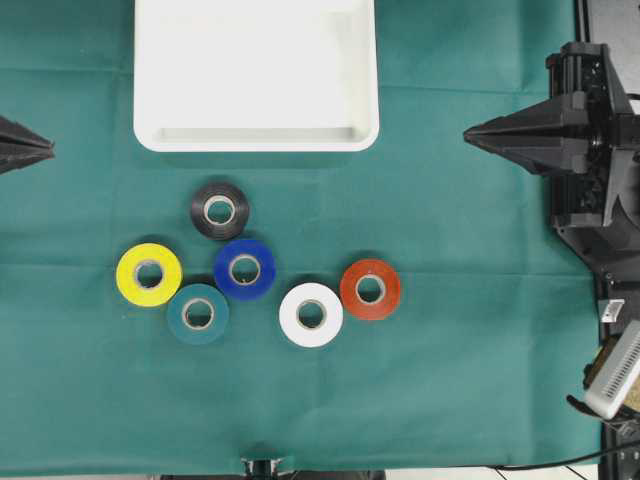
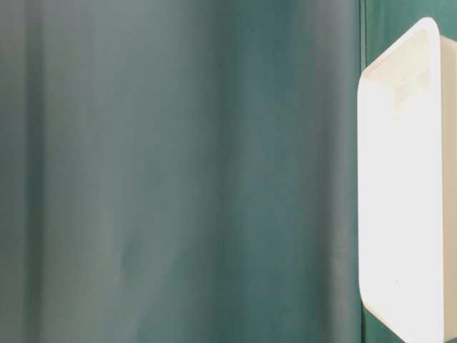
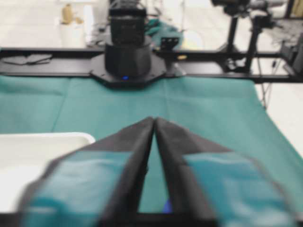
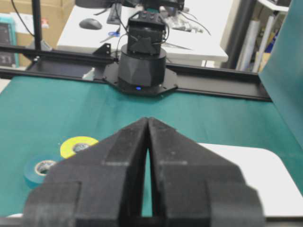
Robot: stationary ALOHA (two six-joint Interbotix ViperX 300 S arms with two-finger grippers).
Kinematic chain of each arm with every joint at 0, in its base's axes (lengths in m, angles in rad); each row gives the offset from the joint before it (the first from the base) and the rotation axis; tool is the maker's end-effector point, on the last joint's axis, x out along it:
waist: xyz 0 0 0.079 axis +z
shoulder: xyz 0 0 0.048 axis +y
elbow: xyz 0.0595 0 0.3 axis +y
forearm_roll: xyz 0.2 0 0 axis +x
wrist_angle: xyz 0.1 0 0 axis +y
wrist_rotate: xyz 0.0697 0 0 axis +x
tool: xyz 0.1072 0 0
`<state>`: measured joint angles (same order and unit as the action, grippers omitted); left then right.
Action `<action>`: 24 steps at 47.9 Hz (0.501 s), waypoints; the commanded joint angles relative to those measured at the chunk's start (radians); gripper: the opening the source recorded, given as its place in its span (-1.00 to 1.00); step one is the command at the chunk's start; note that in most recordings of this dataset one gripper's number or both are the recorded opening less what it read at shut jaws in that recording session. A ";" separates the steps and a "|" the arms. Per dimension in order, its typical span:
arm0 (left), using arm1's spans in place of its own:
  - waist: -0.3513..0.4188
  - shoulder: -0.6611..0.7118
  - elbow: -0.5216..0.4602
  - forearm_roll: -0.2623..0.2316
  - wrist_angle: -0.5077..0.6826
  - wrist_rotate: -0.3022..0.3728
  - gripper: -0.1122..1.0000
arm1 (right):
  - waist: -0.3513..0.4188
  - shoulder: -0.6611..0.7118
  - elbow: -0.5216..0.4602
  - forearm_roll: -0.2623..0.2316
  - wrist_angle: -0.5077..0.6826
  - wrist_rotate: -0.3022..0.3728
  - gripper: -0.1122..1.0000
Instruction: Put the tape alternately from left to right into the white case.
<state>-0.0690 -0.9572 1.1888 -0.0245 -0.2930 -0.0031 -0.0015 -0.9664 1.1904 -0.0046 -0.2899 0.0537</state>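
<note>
Lying midway between left end effector [image 1: 50, 150] and right end effector [image 1: 468, 133]: white case.

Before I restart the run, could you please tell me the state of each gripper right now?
Left gripper: closed, holding nothing.
Right gripper: closed, holding nothing.

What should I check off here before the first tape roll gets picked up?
1. White case holds nothing yet: ok.
2. All six rolls lie flat on the cloth: ok.
3. Yellow roll, leftmost, free on its outer side: ok.
4. Red-orange roll, rightmost, apart from the white roll: not ok, they touch.
5. Left gripper and right gripper carry nothing: ok, both shut.
6. Grippers open for a grasp: not ok.
</note>
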 commanded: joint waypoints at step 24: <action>0.005 0.009 0.005 -0.005 0.021 -0.002 0.68 | -0.006 0.084 -0.012 0.003 -0.012 0.020 0.68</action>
<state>-0.0690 -0.9557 1.2072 -0.0261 -0.2761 -0.0031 -0.0031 -0.8928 1.1934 -0.0046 -0.2915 0.0721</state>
